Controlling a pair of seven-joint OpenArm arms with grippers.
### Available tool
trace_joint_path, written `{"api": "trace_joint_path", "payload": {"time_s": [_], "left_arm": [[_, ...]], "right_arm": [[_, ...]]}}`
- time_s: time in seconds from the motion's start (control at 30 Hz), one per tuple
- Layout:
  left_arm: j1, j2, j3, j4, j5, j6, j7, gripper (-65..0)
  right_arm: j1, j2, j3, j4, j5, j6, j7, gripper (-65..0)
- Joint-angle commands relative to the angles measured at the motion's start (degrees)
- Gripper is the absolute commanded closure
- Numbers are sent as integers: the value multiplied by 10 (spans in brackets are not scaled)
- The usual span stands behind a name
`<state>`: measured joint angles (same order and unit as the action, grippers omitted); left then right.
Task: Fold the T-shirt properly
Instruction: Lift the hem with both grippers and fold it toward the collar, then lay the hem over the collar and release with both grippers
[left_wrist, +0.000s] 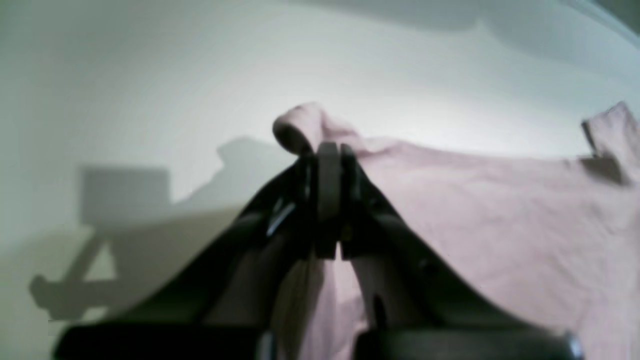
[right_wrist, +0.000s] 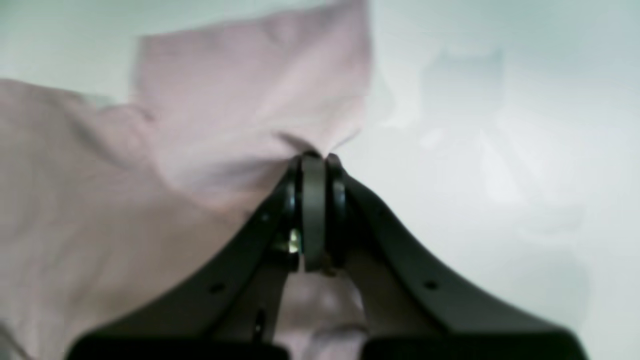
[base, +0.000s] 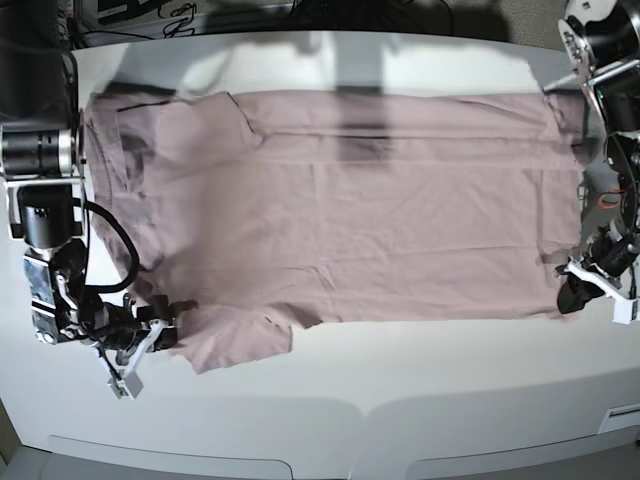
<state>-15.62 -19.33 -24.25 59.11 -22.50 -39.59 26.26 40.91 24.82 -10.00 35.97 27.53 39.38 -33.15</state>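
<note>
While the T-shirt lies flat across the table, the right gripper pinches its seven-o'clock sleeve and the left gripper its four-o'clock hem corner, both clamped tight.

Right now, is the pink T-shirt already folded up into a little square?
No, the T-shirt lies spread out flat across the white table, with each gripper pinching one near corner.
</note>
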Motion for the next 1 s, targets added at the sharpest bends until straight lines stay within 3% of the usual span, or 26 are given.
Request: {"api": "trace_joint_path", "payload": {"time_s": [0.0,0.13,0.3,0.47,0.63,0.97], "left_arm": [[0,-12,0,27,-9,-4,-10,0],[41,-16,0,89,-9,-4,-10,0],[87,-19,-2,121,-12,-4,-10,0],[129,-31,-2,123,-49,-4,-25,0],[175,-51,-2,137,-127,-4,-24,0],[250,-68,-2,188,-129,-4,-32,0]], "right_arm": [[7,14,2,33,21,3,0,0],[-69,38,2,180,49,-7,-22,0],[-187,79,12,357,65,-71,-29,0],[-290,80,108,452,78,-73,-38,0],[-377,72,214,520,106,-67,-60,0],[-512,72,299,629,115,-66,-74,0]]}}
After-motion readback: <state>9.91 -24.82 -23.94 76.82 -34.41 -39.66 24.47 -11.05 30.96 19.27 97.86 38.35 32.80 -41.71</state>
